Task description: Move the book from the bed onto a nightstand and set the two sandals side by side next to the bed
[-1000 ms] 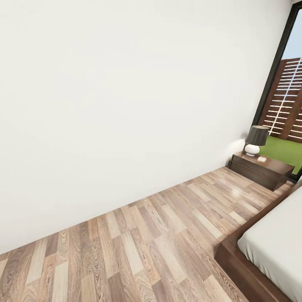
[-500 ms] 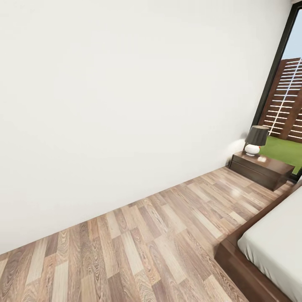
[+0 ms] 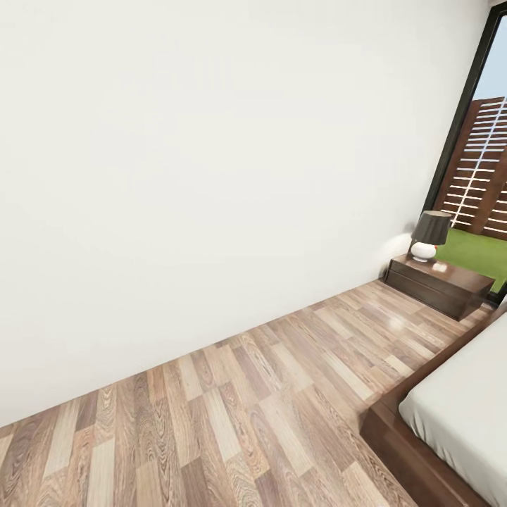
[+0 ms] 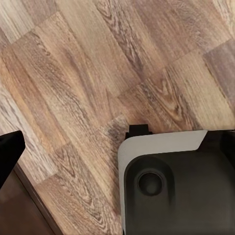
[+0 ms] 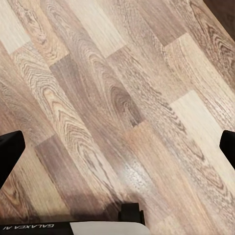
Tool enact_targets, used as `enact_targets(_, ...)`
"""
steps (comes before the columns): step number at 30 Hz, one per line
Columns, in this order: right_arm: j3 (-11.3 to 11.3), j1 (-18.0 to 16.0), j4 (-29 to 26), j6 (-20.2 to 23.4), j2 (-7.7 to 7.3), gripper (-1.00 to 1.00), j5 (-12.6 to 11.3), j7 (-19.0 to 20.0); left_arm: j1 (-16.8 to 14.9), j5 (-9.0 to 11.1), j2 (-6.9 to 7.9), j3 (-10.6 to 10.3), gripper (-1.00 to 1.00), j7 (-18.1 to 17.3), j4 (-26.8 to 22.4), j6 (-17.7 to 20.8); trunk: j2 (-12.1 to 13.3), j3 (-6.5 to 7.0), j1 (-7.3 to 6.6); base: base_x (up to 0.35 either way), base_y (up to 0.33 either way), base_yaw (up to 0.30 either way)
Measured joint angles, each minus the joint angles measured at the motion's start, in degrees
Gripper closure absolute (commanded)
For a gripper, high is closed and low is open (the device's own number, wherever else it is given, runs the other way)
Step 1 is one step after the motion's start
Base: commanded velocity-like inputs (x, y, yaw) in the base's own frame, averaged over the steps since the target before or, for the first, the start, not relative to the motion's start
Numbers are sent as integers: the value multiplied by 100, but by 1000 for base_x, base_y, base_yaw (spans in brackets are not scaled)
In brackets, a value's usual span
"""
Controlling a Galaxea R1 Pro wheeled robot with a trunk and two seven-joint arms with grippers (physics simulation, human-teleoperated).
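A corner of the bed (image 3: 461, 405), pale mattress on a dark brown frame, fills the lower right of the head view. Beyond it, against the white wall, stands a dark brown nightstand (image 3: 440, 283). The book and the two sandals are out of view. In the right wrist view my right gripper (image 5: 117, 149) hangs open over bare wood-plank floor, a black fingertip at each side. My left gripper (image 4: 117, 147) looks down at the floor, with one black fingertip (image 4: 10, 152) at the frame's edge and nothing held.
On the nightstand sit a lamp (image 3: 429, 236) with a dark shade and a small white object (image 3: 440, 267). A tall dark-framed window (image 3: 479, 176) rises behind it. My own base (image 4: 171, 186) shows under the left wrist. Wood floor (image 3: 246, 408) runs between wall and bed.
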Motion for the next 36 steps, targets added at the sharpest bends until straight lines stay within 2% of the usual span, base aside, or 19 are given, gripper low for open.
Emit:
enact_targets(23, 0, 0, 0, 0, -4, -100, 0, 0, -1, 0, 0, 0, -100, 0, 1, 0, 0, 0, 0, 0, 0, -14)
enact_targets(36, 0, 1, -2, 1, -3, -100, 0, 2, -2, -3, -1, 0, -100, -1, 2, 0, 0, 0, 0, 0, 0, -213)
